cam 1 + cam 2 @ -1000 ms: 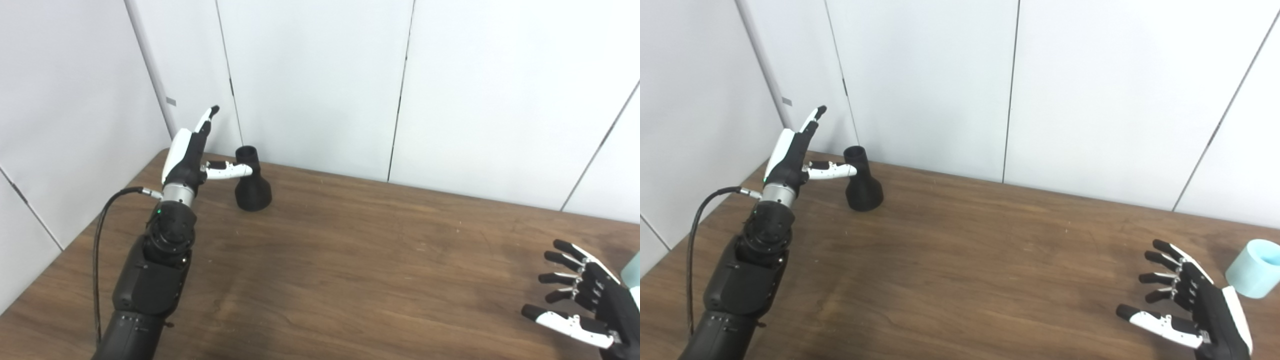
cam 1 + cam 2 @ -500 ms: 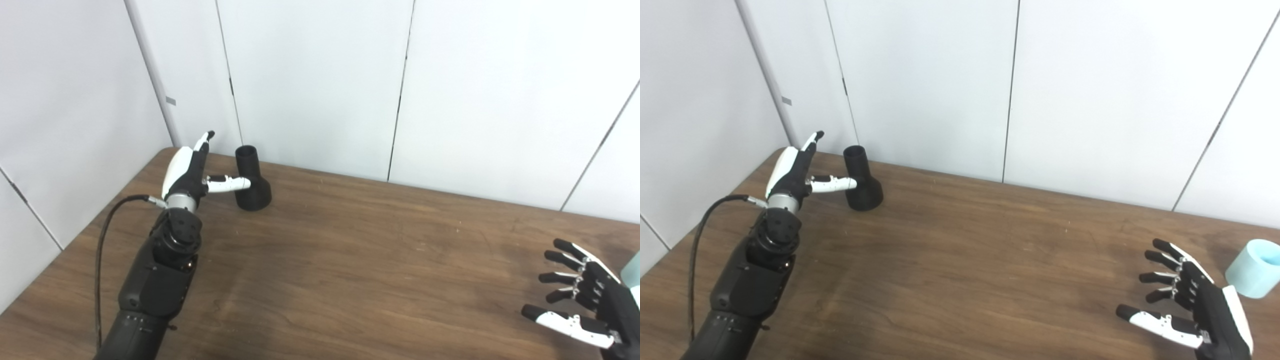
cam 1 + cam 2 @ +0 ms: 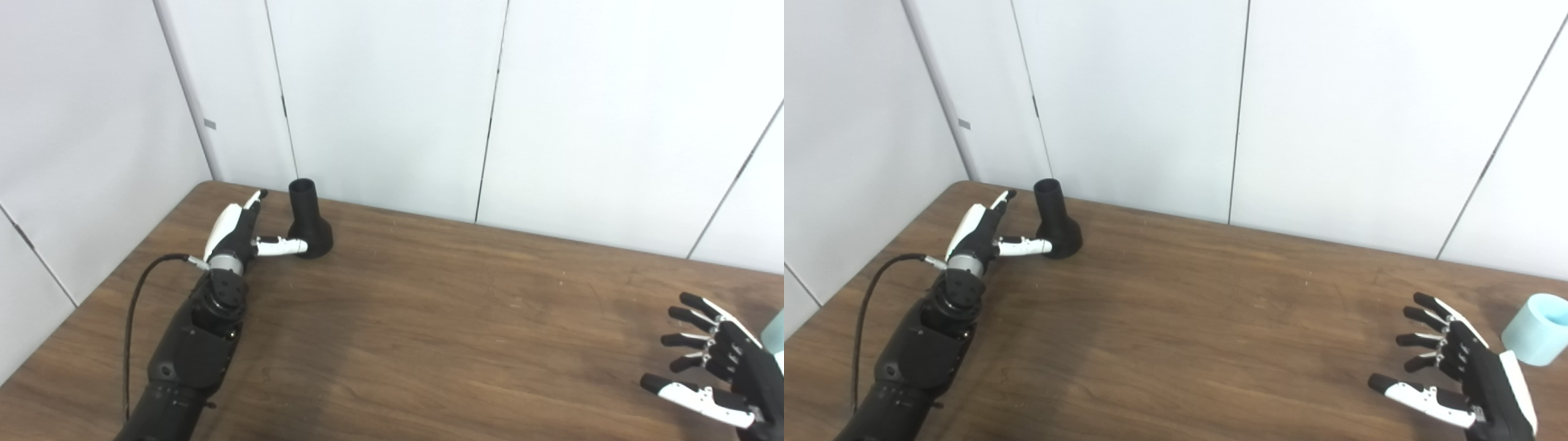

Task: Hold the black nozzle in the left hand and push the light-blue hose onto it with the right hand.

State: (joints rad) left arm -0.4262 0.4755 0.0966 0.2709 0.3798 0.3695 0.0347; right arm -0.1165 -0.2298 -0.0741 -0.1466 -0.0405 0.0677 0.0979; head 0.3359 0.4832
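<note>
At the far left your left hand [image 3: 983, 236] lies low over the wooden table [image 3: 1182, 318], fingers spread and holding nothing; its thumb reaches the flared base of the black nozzle [image 3: 1056, 220], which stands upright. At the right your right hand [image 3: 1464, 373] is also spread and empty, near the smooth light-blue hose [image 3: 1534, 327].

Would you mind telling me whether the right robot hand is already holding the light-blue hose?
No, the right robot hand is open with fingers spread, and the light-blue hose stands apart from it on the table.
</note>
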